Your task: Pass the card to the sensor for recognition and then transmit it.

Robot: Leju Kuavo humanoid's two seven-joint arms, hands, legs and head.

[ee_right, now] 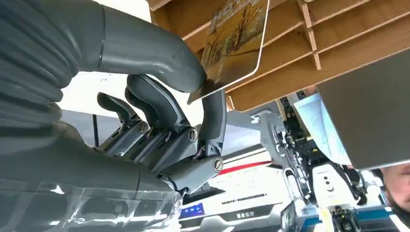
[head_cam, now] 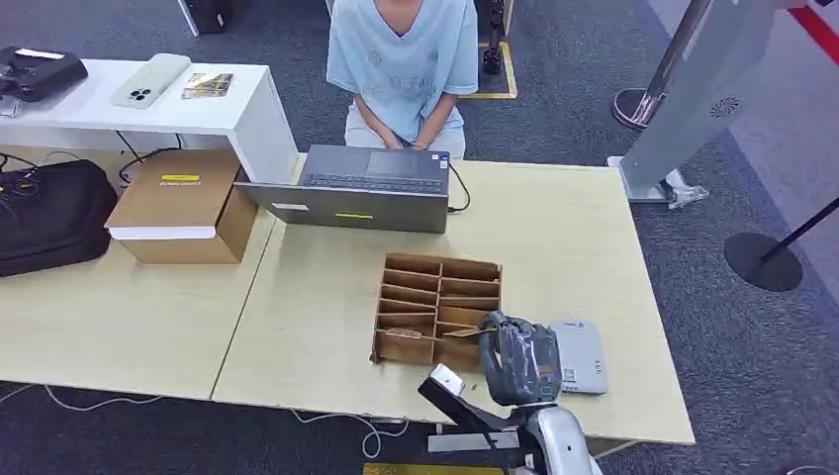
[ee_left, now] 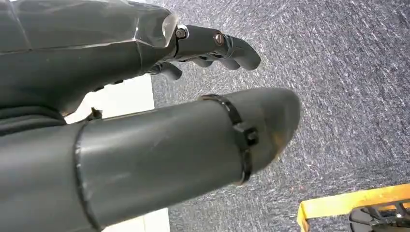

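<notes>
on the light wood table [head_cam: 326, 327], wooden slotted rack [head_cam: 437, 307] beside grey sensor [head_cam: 580, 354]; right hand [head_cam: 518, 358] pinches card [ee_right: 234, 41] thumb-to-finger over the rack; left hand [ee_left: 145, 121] hangs above carpet, fingers loosely curled, holding nothing

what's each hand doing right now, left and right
Left hand: holds nothing, fingers apart, hanging over the carpet.
Right hand: pinches a card between thumb and finger, at the wooden organizer.

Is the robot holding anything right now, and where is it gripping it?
The right hand pinches a card by its corner, next to the wooden organizer. The left hand holds nothing.
</notes>
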